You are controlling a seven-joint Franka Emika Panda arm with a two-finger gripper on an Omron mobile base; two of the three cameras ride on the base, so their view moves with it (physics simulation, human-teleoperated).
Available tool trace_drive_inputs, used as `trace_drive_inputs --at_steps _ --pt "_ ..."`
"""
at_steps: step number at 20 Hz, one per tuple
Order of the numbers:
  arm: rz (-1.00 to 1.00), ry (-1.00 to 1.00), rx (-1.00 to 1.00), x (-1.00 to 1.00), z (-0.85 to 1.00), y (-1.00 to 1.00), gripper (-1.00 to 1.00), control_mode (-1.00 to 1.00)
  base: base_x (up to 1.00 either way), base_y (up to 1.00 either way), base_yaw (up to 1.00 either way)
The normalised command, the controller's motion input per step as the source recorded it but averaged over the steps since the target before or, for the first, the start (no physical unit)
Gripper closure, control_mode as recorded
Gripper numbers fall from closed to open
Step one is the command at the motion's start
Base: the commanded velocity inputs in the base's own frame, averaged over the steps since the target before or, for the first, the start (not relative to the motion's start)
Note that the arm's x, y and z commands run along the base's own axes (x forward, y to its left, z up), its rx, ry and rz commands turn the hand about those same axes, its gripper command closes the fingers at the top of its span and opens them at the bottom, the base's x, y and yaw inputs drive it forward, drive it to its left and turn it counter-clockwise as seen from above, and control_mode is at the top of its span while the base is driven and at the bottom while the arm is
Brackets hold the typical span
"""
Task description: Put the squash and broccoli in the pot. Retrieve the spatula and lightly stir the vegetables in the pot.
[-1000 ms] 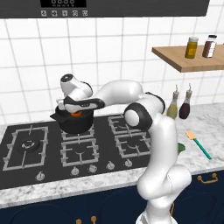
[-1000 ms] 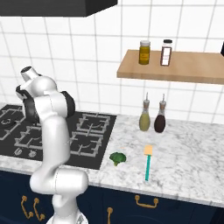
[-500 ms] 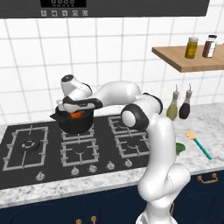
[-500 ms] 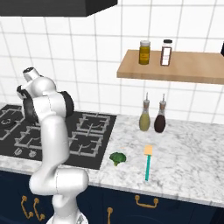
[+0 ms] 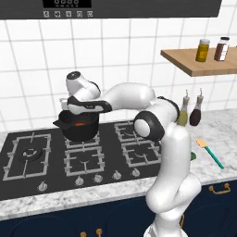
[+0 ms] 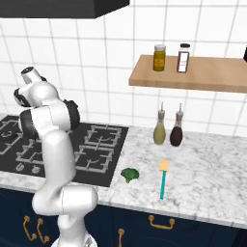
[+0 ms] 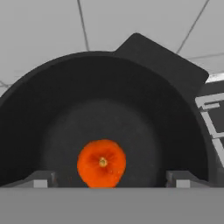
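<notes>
Squash (image 7: 102, 163): we see it lying on the floor of the pot, orange-red, between our two fingertips but touching neither.
Pot (image 5: 79, 130): matte black, on a rear burner of the stove (image 5: 28, 155), one side handle pointing to the tiled wall.
Gripper (image 7: 109, 178): we hold it just above the pot's mouth, jaws spread wide and holding nothing.
Broccoli (image 6: 129, 174): on the marble tabletop (image 6: 207, 164), just beside the stove's right edge.
Spatula (image 6: 163, 178): flat on the tabletop, near the broccoli, tan blade toward the wall.
Bottles (image 6: 167, 128): two, upright by the wall.
Shelf (image 6: 193, 72): carries two jars.
</notes>
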Motion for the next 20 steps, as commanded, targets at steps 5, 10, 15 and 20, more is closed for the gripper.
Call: trace_drive_inputs --at_steps 5,10,15,20 --pt "0.00 -0.18 0.01 -0.93 0.51 -0.77 -1.00 -1.00 0.00 0.00 0.00" --pt "-0.04 0.00 0.00 -0.83 0.03 -1.00 -1.00 -1.00 0.00 0.00 0.00" --pt "-0.08 0.09 0.00 -0.51 0.00 -1.00 -1.00 -1.00 0.00 0.00 0.00" --pt "-0.12 0.16 0.00 -0.23 0.00 -1.00 -1.00 -1.00 0.00 0.00 0.00"
